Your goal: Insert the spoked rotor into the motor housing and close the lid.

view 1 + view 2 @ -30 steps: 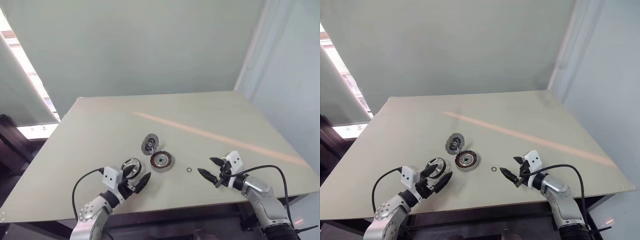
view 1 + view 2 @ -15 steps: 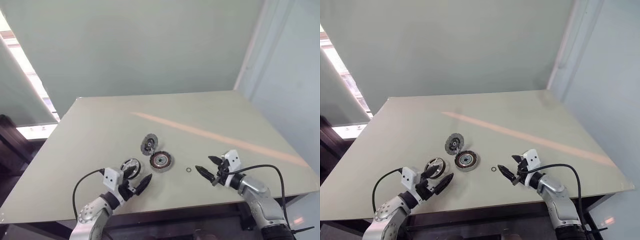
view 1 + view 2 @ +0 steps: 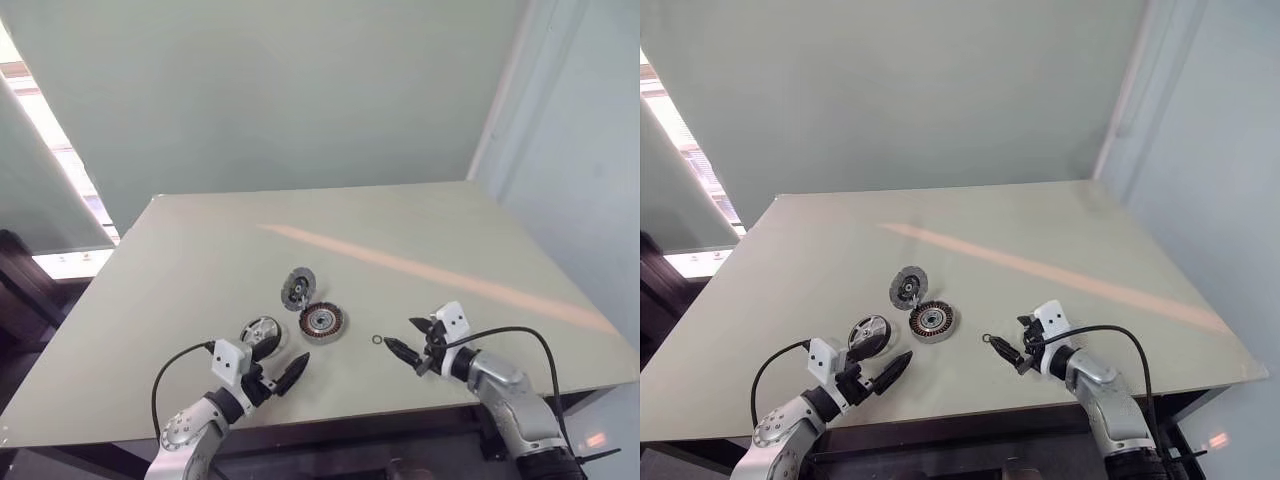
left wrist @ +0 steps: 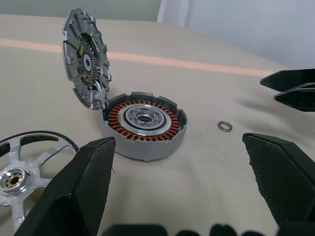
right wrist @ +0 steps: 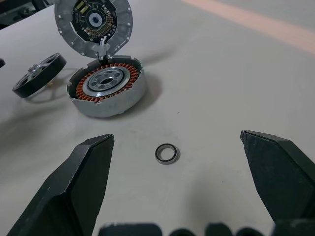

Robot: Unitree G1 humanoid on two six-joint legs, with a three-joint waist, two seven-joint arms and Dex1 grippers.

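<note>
The motor housing [image 3: 322,321], with its ring of copper windings, lies near the middle of the table [image 3: 200,250]. Its lid [image 3: 298,288] stands upright at the housing's far edge, with a circuit board on its inner face. The spoked rotor [image 3: 262,330] rests tilted to the left of the housing, silver spokes inside a dark rim. My left gripper [image 3: 280,362] is open just in front of the rotor and holds nothing. My right gripper [image 3: 401,333] is open to the right of the housing, level with the table, also holding nothing.
A tiny loose ring [image 3: 377,340] lies on the table between the housing and my right gripper, close to its lower fingertip. The table's front edge [image 3: 350,418] runs just below both grippers. A pale orange stripe [image 3: 440,277] crosses the tabletop.
</note>
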